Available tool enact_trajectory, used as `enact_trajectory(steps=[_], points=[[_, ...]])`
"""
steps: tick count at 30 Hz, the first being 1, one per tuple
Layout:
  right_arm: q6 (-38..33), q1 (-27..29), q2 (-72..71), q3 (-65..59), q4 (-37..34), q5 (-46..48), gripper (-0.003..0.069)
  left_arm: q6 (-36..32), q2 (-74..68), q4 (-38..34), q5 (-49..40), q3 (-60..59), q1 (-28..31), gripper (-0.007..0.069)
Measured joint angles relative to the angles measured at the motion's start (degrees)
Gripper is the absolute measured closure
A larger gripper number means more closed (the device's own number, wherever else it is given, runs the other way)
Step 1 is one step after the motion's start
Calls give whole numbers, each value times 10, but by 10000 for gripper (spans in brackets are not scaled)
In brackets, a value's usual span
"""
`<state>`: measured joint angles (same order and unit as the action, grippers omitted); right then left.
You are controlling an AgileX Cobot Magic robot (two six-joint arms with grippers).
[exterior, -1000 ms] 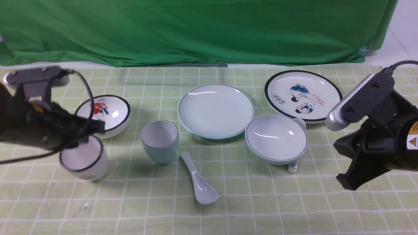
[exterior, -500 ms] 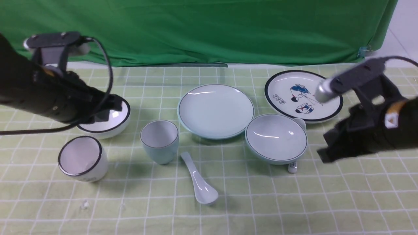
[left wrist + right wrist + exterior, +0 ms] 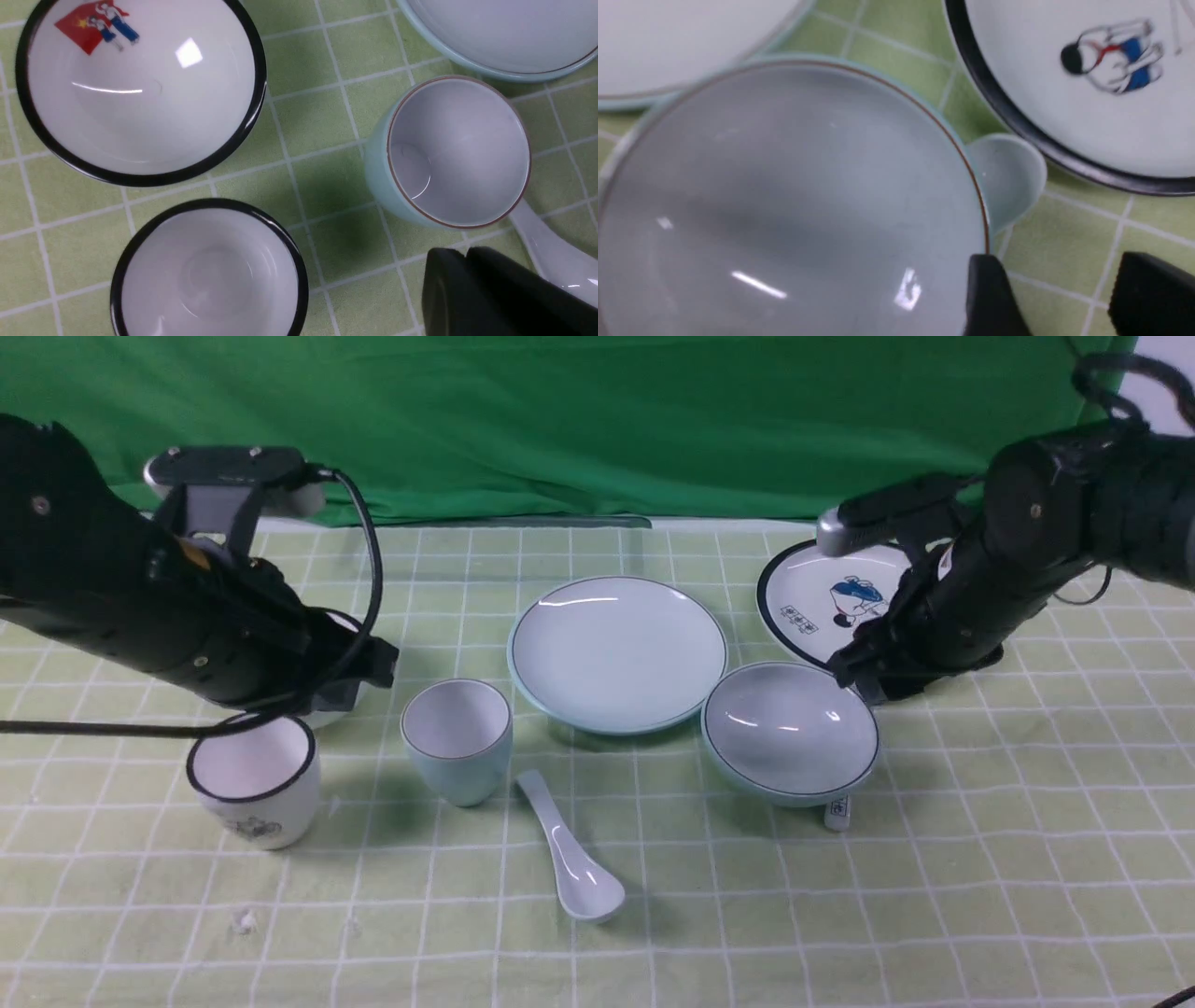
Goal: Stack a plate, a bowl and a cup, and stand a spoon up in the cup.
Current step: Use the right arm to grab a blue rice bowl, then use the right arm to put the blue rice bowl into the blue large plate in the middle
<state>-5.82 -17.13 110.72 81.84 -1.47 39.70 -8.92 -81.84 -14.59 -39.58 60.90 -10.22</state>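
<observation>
Hovering at bowl [image 3: 790, 733] far-right rim: right pincer [image 3: 1059, 270], fingers wide, one over the rim. Left pincer [image 3: 379, 665] closed, empty, near cup [image 3: 456, 739]. Plate [image 3: 616, 653], spoon [image 3: 571, 859] and cup separate on counter [image 3: 1027, 859], bowl on another spoon.

Bright, even light from above falls on the tabletop [image 3: 1027, 859]. Soft shadows lie beside the cup [image 3: 456, 739] and spoon [image 3: 563, 845]. Small white glare streaks mark the plate [image 3: 616, 653] and bowl [image 3: 789, 733]. The right wrist view is blurred; the left wrist view is sharp.
</observation>
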Motion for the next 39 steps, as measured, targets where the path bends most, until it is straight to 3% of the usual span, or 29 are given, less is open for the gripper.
enact_trajectory(steps=[1,4,8,16,23,30,34,39], points=[[0,0,4,0,0,1,317,0,0,0,0,0,0,629],[0,0,27,0,-11,8,457,0,0,0,-1,0,0,608],[0,-5,24,2,-16,3,571,-1,0,0,-1,0,0,587],[-22,-6,16,4,-29,10,583,-2,0,1,7,0,0,568],[-151,-6,16,93,-141,131,589,-5,-4,-6,34,0,0,564],[-180,-25,50,205,-206,93,589,-26,-69,-19,56,35,0,544],[-168,-45,121,281,-206,65,589,-32,-133,-18,21,86,0,476],[-125,-50,214,378,-203,68,590,-38,-198,-20,-7,128,0,337]])
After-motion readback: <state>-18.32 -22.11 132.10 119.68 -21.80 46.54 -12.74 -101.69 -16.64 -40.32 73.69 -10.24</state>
